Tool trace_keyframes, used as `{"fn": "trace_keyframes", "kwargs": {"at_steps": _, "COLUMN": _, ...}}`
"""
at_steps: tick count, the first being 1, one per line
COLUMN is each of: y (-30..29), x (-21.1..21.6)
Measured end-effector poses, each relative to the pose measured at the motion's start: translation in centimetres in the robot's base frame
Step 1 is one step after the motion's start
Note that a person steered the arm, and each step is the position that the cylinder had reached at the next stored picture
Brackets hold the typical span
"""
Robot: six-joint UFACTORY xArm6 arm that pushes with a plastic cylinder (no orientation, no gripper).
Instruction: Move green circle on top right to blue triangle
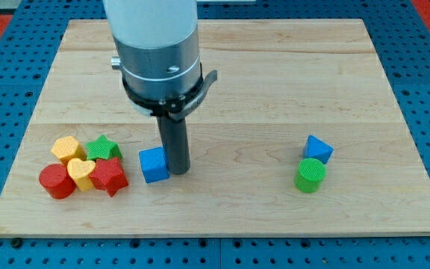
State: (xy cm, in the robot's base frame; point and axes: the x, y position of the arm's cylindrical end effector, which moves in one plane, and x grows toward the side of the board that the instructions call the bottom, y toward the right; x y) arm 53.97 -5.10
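Green is what you want to find first: the green circle (310, 175) sits at the view's lower right on the counter (275, 82), a short cylinder standing upright with its round flat face up. Its axis runs vertically, so it has no long side lying along the board and points no particular way. You will see it touching, or all but touching, the blue triangle (318, 149), which lies just above it toward the view's top and slightly to the right; which way that triangle's corners point is hard to make out.

Look now to the centre-left. My tip (179, 172) rests on the wood right against the right side of a blue cube (154, 165), well apart from the green circle and the triangle. You have no gripper to read here: the arm ends in a plain dark rod, with nothing to open or close.

At the view's lower left you will find a tight cluster: a yellow block (67, 148), a green star (104, 147), a red cylinder (56, 181), a yellow heart (81, 173) and a red star (110, 175), all touching or nearly so.
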Motion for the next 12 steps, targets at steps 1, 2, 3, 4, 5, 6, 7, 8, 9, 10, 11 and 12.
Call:
{"fn": "trace_keyframes", "kwargs": {"at_steps": 1, "y": 1.0, "x": 7.7}}
{"fn": "trace_keyframes", "kwargs": {"at_steps": 2, "y": -1.1, "x": 5.0}}
{"fn": "trace_keyframes", "kwargs": {"at_steps": 3, "y": -1.5, "x": -0.9}}
{"fn": "trace_keyframes", "kwargs": {"at_steps": 4, "y": -2.2, "x": -5.7}}
{"fn": "trace_keyframes", "kwargs": {"at_steps": 5, "y": -2.2, "x": -9.0}}
{"fn": "trace_keyframes", "kwargs": {"at_steps": 6, "y": 0.7, "x": -12.2}}
{"fn": "trace_keyframes", "kwargs": {"at_steps": 7, "y": 11.5, "x": -14.8}}
{"fn": "trace_keyframes", "kwargs": {"at_steps": 8, "y": 23.8, "x": -13.7}}
{"fn": "trace_keyframes", "kwargs": {"at_steps": 9, "y": 31.0, "x": -9.1}}
{"fn": "trace_keyframes", "kwargs": {"at_steps": 10, "y": 32.3, "x": -5.1}}
{"fn": "trace_keyframes", "kwargs": {"at_steps": 11, "y": 24.2, "x": -5.6}}
{"fn": "trace_keyframes", "kwargs": {"at_steps": 12, "y": 24.3, "x": -3.3}}
